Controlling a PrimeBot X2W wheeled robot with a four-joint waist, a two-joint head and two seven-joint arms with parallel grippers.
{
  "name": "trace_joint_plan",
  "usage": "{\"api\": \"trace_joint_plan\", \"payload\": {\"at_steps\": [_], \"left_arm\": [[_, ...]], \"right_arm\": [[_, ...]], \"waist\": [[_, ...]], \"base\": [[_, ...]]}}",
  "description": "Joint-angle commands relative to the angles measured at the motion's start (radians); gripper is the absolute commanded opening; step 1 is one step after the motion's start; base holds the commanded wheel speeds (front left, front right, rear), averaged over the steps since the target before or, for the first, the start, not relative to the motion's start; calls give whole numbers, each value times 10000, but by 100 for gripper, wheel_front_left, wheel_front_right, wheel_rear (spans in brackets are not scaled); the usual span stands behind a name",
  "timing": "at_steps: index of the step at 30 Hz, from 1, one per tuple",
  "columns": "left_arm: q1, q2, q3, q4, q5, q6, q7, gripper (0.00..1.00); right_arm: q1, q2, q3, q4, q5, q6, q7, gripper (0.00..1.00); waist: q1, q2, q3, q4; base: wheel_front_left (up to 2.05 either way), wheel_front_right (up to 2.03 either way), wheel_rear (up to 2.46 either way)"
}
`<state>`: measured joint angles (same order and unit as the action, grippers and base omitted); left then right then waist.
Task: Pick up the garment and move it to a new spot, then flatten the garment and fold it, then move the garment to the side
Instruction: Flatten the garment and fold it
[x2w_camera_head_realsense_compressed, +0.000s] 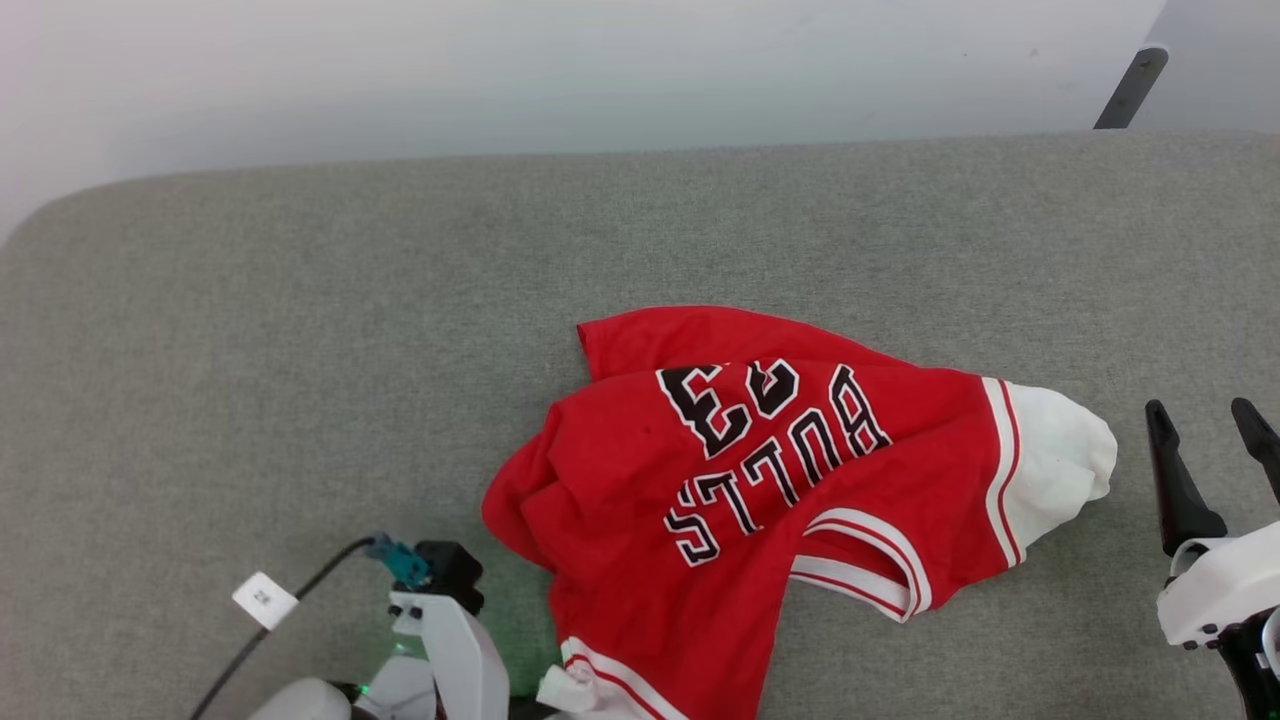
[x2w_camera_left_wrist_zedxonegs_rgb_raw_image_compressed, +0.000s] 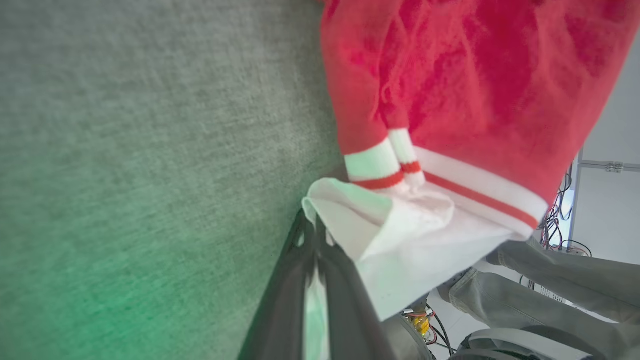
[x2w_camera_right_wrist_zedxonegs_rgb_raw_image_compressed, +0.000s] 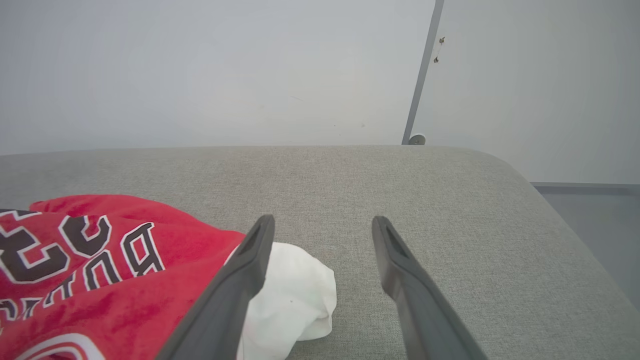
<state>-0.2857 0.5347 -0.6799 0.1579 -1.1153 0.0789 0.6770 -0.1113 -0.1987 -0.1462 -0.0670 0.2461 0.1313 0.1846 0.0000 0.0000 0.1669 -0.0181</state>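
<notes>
1. Garment (x2w_camera_head_realsense_compressed: 760, 480), head view: lying crumpled on grey cushion (x2w_camera_head_realsense_compressed: 300, 350); right gripper (x2w_camera_head_realsense_compressed: 1205, 425) is standing wide open just right of its white sleeve (x2w_camera_head_realsense_compressed: 1060, 450).
2. Left wrist view: left gripper (x2w_camera_left_wrist_zedxonegs_rgb_raw_image_compressed: 312, 235) is pinching the other sleeve (x2w_camera_left_wrist_zedxonegs_rgb_raw_image_compressed: 390, 235), jaws together.
3. Right wrist view: spread fingers (x2w_camera_right_wrist_zedxonegs_rgb_raw_image_compressed: 250, 260) are pointing along the cushion beside the white sleeve.

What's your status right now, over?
Left gripper shut on garment sleeve. Right gripper open, empty. Garment crumpled on grey surface. Nothing in the way.
</notes>
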Motion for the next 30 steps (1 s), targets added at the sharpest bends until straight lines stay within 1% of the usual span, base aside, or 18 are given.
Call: {"api": "trace_joint_plan", "payload": {"at_steps": [1, 5, 8, 12, 17, 22, 28, 30], "left_arm": [[155, -86, -176, 172, 128, -100, -43, 0], [144, -194, -243, 380, 253, -331, -282, 0], [83, -220, -245, 470, 307, -415, -429, 0], [-41, -8, -200, 461, 481, -427, -527, 0], [-200, 542, -68, 215, 760, -197, -405, 0], [-361, 1266, 192, -212, 933, 29, -268, 0], [-773, 2256, 508, -334, 1172, 77, 10, 0], [-1006, 2537, 590, -240, 1258, -3, 130, 0]], "right_arm": [[-106, -29, 43, 56, 75, -8, -49, 100], [-133, -45, 88, 118, 111, -8, -89, 100], [-130, -76, 97, 163, 126, -8, -117, 100], [-110, -108, 112, 222, 149, -8, -138, 100], [-1, -141, 127, 262, 158, -9, -169, 100], [121, -109, 133, 260, 120, -9, -167, 100], [216, -46, 215, 265, 70, -9, -153, 100], [216, -55, 253, 257, 75, -9, -143, 100]], "waist": [[0, 0, -8, 14], [0, 0, -25, 35], [0, 0, -46, 65], [0, 0, -89, 96], [0, 0, -214, 138], [0, 0, -329, 177], [0, 0, -398, 181], [0, 0, -404, 164]], "base": [[0, 0, 0], [0, 0, 0], [0, 0, 0], [0, 0, 0], [0, 0, 0], [0, 0, 0], [0, 0, 0], [0, 0, 0]]}}
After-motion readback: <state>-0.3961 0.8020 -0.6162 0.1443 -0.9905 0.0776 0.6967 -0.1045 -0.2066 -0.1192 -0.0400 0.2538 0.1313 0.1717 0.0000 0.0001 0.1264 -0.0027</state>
